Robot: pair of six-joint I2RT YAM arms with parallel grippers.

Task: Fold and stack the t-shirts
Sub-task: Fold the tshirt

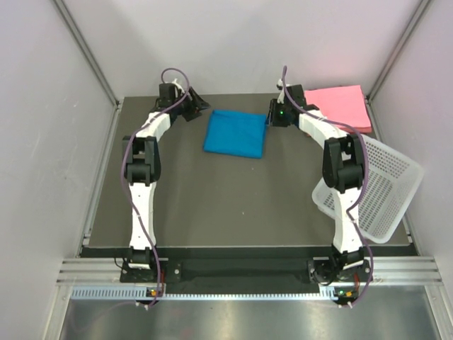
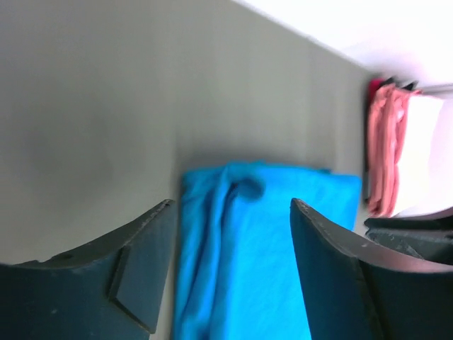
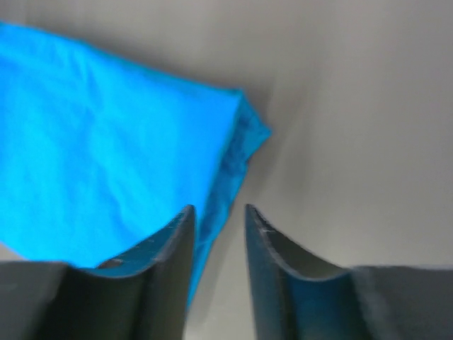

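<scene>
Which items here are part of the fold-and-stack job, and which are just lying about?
Job:
- blue t-shirt, folded, centre far side
- pink t-shirts, folded pile, far right corner

Lying about:
- white perforated basket, near right side

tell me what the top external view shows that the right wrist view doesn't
Only the top external view shows the left gripper near the far left corner of the blue t-shirt, the folded pink t-shirts at the far right corner, and the white basket at the right edge. Only the right wrist view shows the right gripper close up, jaws apart at the shirt's edge, and the layered folds at its corner. Both show the folded blue t-shirt lying flat on the dark table.
</scene>
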